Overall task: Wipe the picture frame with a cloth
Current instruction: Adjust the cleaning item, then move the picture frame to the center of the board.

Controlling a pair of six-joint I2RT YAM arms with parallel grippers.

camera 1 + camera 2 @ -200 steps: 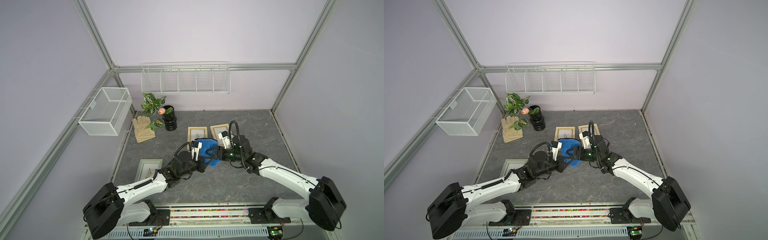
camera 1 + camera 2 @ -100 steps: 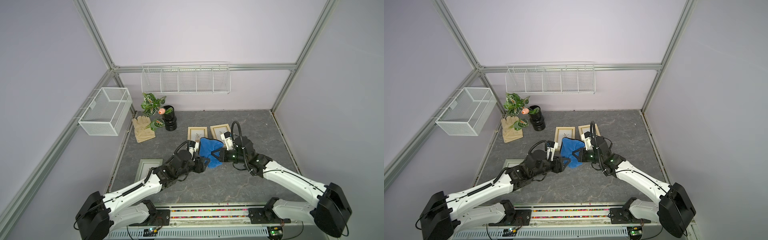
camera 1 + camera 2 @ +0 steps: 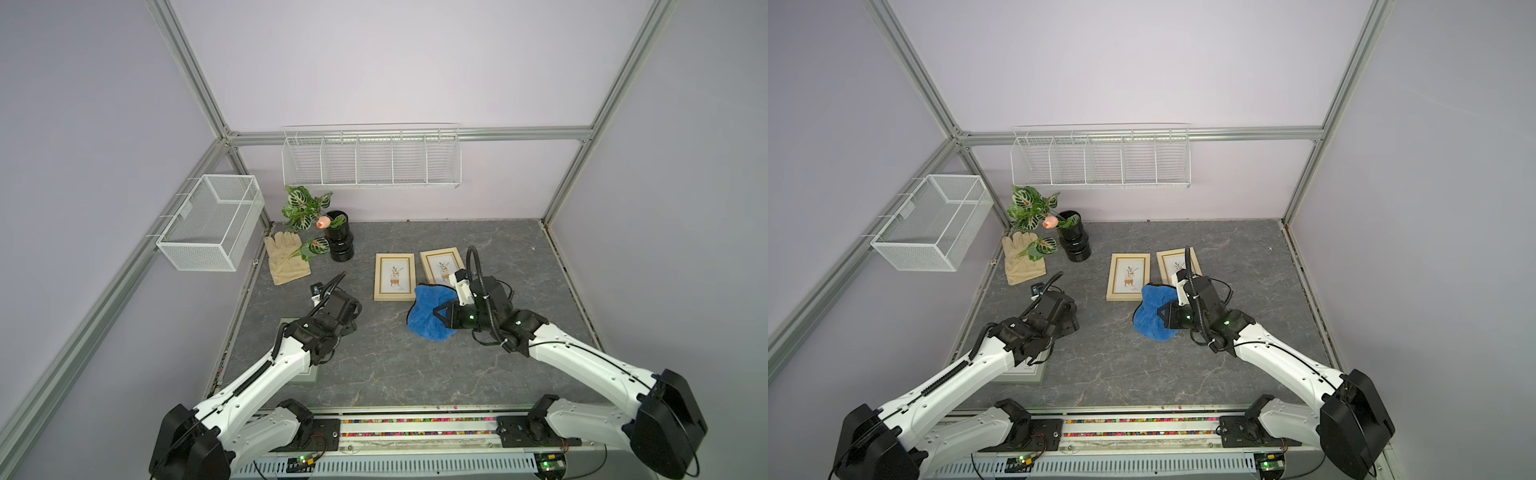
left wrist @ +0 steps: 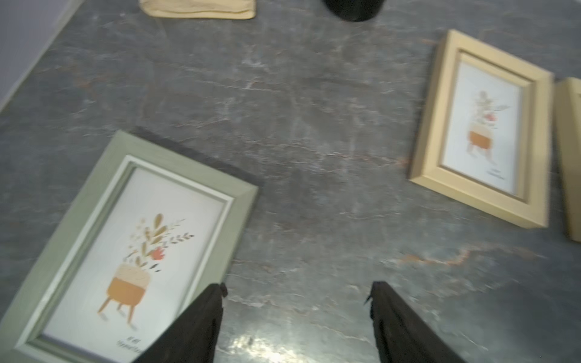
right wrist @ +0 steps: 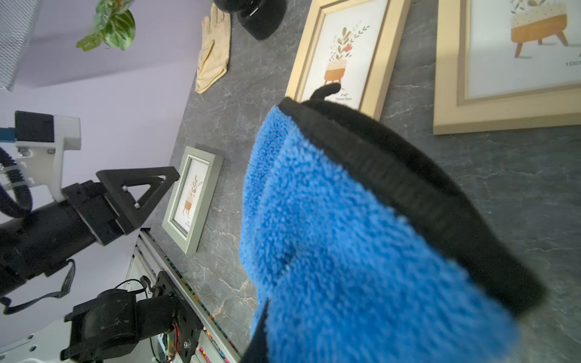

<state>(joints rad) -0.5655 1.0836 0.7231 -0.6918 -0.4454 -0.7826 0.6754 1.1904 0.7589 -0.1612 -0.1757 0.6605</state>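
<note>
A royal-blue cloth (image 3: 428,313) (image 3: 1152,316) with a black edge and loop (image 5: 345,235) hangs rumpled from my right gripper (image 3: 442,318) (image 3: 1165,318), which is shut on it. The cloth sits just in front of two beige picture frames (image 3: 395,276) (image 3: 441,264) lying flat, and hides most of one finger (image 5: 259,339). My left gripper (image 3: 351,316) (image 4: 297,290) stands open and empty over bare table. Beside it a grey-green picture frame (image 4: 141,245) (image 3: 1025,372) lies partly under the left arm.
A beige work glove (image 3: 286,257) and a black vase with a plant (image 3: 338,245) stand at the back left. A wire basket (image 3: 210,222) hangs on the left wall and a wire shelf (image 3: 370,156) on the back wall. The arm rail (image 3: 415,426) runs along the front edge.
Both grippers met at the cloth a second ago. The left one has let go, opened and drawn back to the left; the right one has shut on the cloth and holds it alone.
</note>
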